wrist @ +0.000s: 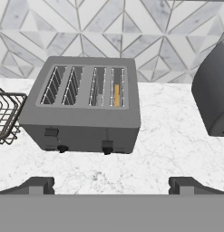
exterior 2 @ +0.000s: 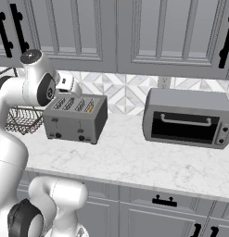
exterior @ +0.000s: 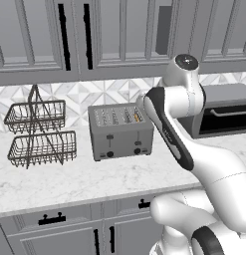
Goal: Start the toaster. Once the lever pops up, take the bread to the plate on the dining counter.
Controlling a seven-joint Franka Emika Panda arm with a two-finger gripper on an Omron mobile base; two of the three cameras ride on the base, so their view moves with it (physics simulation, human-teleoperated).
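Left base view: toaster [exterior: 120, 131] sits toward the back of the counter [exterior: 94, 182] w/ the bread [exterior: 137, 116] down in its rightmost slot, so imo we're at the waiting step, right lever already pushed down. Right base view: same deal, bread [exterior 2: 89, 108] in the slot nearest the toaster oven [exterior 2: 187, 117]. Hand view: gripper [wrist: 111, 185] w/ fingers wide apart, holding nothing, hovering in front of & above the toaster [wrist: 84, 105]; next it prob needs to wait for the right lever [wrist: 107, 146] to pop up, then take the bread.

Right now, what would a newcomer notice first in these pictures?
The grey toaster stands in the middle of the marble worktop, with the bread sunk in its rightmost slot. To its right sits a dark toaster oven, and to its left a two-tier wire basket.
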